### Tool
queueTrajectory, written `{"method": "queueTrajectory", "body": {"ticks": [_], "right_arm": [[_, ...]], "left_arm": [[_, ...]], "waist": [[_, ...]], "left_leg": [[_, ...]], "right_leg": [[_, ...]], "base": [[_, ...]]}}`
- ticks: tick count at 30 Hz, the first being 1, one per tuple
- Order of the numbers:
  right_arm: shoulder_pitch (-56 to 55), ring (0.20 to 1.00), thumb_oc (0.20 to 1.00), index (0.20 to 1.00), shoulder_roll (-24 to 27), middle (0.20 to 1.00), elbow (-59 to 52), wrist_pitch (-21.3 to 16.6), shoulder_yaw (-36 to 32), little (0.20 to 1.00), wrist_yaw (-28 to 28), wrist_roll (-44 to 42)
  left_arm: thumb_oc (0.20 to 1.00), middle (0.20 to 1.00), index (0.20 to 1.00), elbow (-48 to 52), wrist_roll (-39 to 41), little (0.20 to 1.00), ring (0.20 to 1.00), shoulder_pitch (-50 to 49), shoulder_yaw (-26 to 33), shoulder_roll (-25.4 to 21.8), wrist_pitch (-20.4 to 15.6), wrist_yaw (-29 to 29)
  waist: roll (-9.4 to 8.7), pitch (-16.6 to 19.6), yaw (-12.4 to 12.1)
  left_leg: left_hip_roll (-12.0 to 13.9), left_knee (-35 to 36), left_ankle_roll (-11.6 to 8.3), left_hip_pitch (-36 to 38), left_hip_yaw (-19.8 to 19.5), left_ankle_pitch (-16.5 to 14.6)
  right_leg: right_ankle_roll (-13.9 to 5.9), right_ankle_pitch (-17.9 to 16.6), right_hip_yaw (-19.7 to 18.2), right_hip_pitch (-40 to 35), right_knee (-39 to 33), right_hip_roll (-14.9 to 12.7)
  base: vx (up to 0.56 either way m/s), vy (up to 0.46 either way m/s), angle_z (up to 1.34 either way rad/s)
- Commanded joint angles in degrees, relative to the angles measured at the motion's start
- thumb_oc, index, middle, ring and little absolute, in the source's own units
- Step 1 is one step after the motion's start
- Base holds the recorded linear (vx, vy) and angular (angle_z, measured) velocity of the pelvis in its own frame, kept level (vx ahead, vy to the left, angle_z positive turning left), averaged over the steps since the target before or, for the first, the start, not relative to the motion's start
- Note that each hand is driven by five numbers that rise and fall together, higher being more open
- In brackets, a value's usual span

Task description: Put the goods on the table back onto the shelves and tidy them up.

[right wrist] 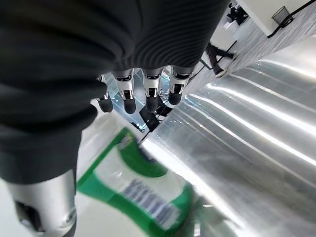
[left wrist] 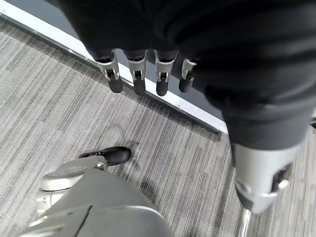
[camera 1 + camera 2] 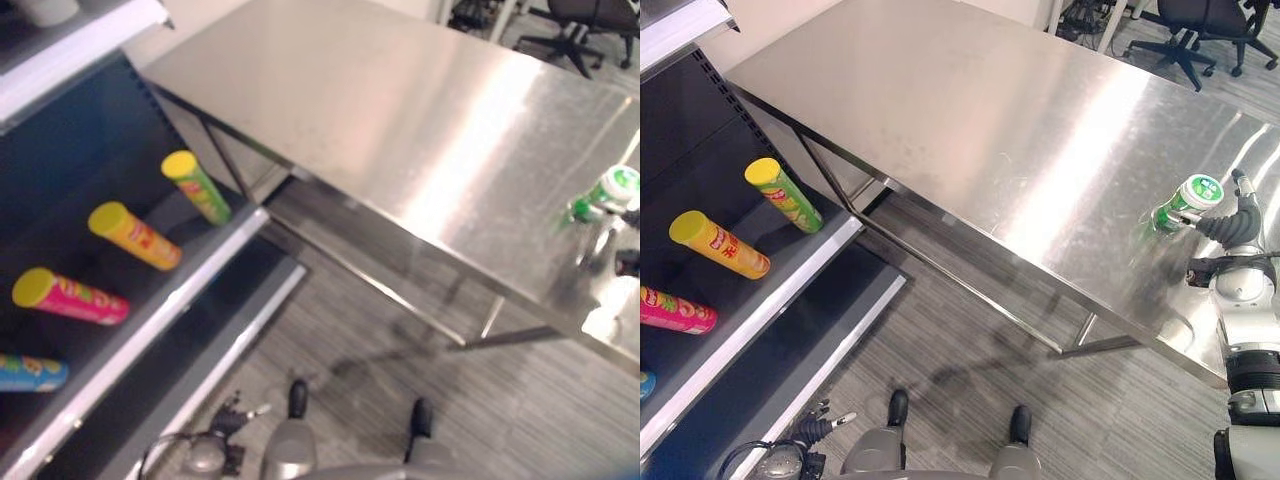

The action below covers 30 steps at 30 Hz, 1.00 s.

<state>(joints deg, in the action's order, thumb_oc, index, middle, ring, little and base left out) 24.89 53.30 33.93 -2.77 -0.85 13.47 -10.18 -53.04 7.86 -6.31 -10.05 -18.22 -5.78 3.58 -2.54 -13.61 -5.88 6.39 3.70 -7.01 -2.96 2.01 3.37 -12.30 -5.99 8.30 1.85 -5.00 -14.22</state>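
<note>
The right hand [image 3: 1230, 225] is raised over the right end of the steel table [image 3: 970, 130], just beside a green can [image 3: 1185, 203] that stands on the table top. In the right wrist view the fingers [image 1: 150, 96] hang straight and relaxed above the can [image 1: 143, 192], apart from it; the hand holds nothing. The forearm comes up from the lower right, and the dark cover bends toward the can.

The left hand [image 2: 148, 74] hangs low near the floor [image 2: 59, 98], at the foot of the shelf [image 3: 190, 290]. Its fingers [image 2: 139, 79] point down, straight and a little spread, with nothing in them.

On the shelf, four tubes stand upright in a row with yellow caps on top: a green tube [image 3: 197, 187], an orange tube [image 3: 135, 236], a pink tube [image 3: 68, 297] and a blue tube [image 3: 30, 373] at the view's edge. They are apart from each other.

Office chairs [image 3: 1200, 25] stand behind the table.
</note>
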Motion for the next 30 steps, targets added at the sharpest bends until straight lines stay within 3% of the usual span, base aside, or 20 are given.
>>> {"method": "queueTrajectory", "body": {"ticks": [1,5,6,7,14,20,30], "right_arm": [[8.8,1.000,1.000,1.000,4.4,1.000,2.1,-1.7,3.1,1.000,0.6,-0.5],[11.5,1.000,1.000,1.000,4.8,1.000,4.4,-1.3,5.7,1.000,-0.1,-0.5],[12.1,0.740,0.740,0.740,4.9,0.740,5.0,-1.2,6.4,0.740,-0.4,-0.7],[12.4,0.200,0.200,0.200,5.0,0.200,6.0,-1.0,7.2,0.200,-1.1,-0.6],[12.9,0.200,0.200,0.200,7.6,0.200,7.8,0.1,11.0,0.200,-5.1,0.7],[10.9,0.200,0.200,0.200,8.7,0.200,6.3,0.1,10.1,0.200,-5.7,1.0],[7.4,0.200,0.200,0.200,8.9,0.200,-12.3,-3.8,3.9,0.200,-2.9,0.6]], "left_arm": [[1.000,1.000,1.000,-1.1,0.9,1.000,1.000,2.1,0.0,-1.3,-1.1,0.6],[1.000,1.000,1.000,-1.2,1.2,1.000,1.000,2.3,-0.3,-1.5,-1.1,0.8],[1.000,1.000,1.000,-1.3,1.3,1.000,1.000,2.4,-0.4,-1.6,-1.1,0.8],[1.000,1.000,1.000,-1.3,1.2,1.000,1.000,2.3,-0.3,-1.7,-1.2,0.8],[1.000,1.000,1.000,-1.8,0.9,1.000,1.000,2.8,0.2,-2.3,-1.3,0.7],[1.000,1.000,1.000,-1.8,0.7,1.000,1.000,2.6,0.5,-2.2,-1.3,0.6],[1.000,1.000,1.000,-0.8,0.8,1.000,1.000,2.8,2.7,-2.5,-1.4,1.0]], "waist": [[-0.61,-0.9,-2.6],[-0.78,-1.1,-3.0],[-0.85,-1.1,-3.1],[-0.90,-1.1,-3.1],[-1.59,-1.3,-2.7],[-1.74,-1.3,-2.3],[-1.83,-0.8,-1.9]], "left_leg": [[-1.4,-4.3,0.16,-0.7,-1.9,-7.2],[-1.5,-4.3,0.14,-0.9,-2.1,-7.2],[-1.5,-4.3,0.12,-0.9,-2.1,-7.1],[-1.5,-4.2,0.09,-1.0,-2.1,-7.0],[-1.4,-4.0,-0.12,-1.0,-2.1,-6.8],[-1.3,-3.9,-0.18,-0.8,-1.9,-6.8],[-1.2,-3.7,-0.25,-0.3,-1.7,-7.0]], "right_leg": [[-2.70,8.7,4.3,-1.5,8.0,0.2],[-2.70,8.6,4.6,-1.6,8.0,0.2],[-2.70,8.5,4.6,-1.5,8.0,0.1],[-2.70,8.5,4.7,-1.4,8.0,0.1],[-2.70,8.4,4.9,-1.3,8.2,0.1],[-2.70,8.4,4.8,-1.3,8.2,0.2],[-2.70,8.2,4.4,-1.6,7.8,0.2]], "base": [[-0.01,0.002,0.04],[0.00,0.001,0.01],[0.00,0.000,0.00],[0.00,0.000,0.00],[0.00,0.000,0.00],[0.00,-0.001,0.01],[0.00,-0.001,0.00]]}}
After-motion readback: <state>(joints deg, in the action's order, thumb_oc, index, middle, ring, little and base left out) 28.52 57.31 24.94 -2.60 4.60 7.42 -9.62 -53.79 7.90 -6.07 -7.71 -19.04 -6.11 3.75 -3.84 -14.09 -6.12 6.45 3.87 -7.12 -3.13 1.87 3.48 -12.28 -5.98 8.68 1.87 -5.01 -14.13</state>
